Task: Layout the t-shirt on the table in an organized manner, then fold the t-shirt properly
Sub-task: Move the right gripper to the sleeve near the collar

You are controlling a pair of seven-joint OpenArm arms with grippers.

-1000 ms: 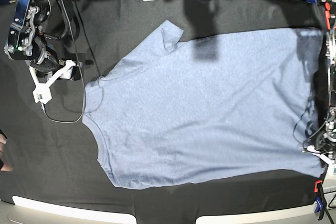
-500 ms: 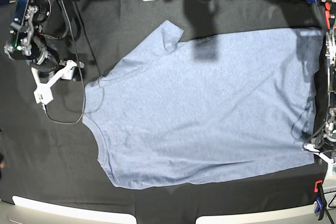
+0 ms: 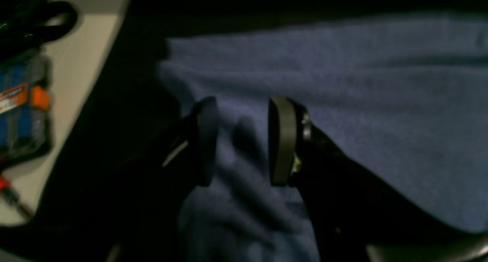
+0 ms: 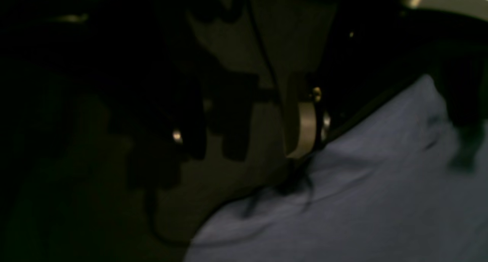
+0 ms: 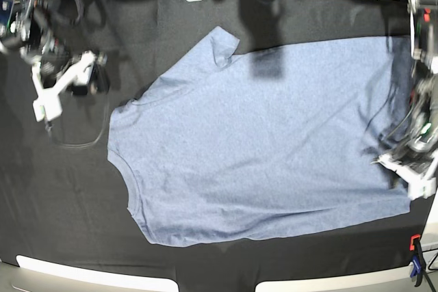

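Left wrist: the left gripper (image 3: 240,140) was seen spread apart over rumpled t-shirt (image 3: 343,102) fabric, nothing pinched. Right wrist: the right gripper (image 4: 248,136) was held apart above the black table (image 4: 213,185). Base: the t-shirt (image 5: 267,141) was spread flat across the table (image 5: 68,203).

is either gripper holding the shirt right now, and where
Neither. The left gripper is open, its fingers straddling the t-shirt near its bottom hem corner. The right gripper is open over bare table.

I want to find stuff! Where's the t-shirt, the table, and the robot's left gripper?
t-shirt (image 5: 260,141), base view, middle of its body.
table (image 5: 61,189), base view, bare black cloth beside the shirt.
left gripper (image 3: 242,140), left wrist view, gap between its open fingertips, over the shirt.
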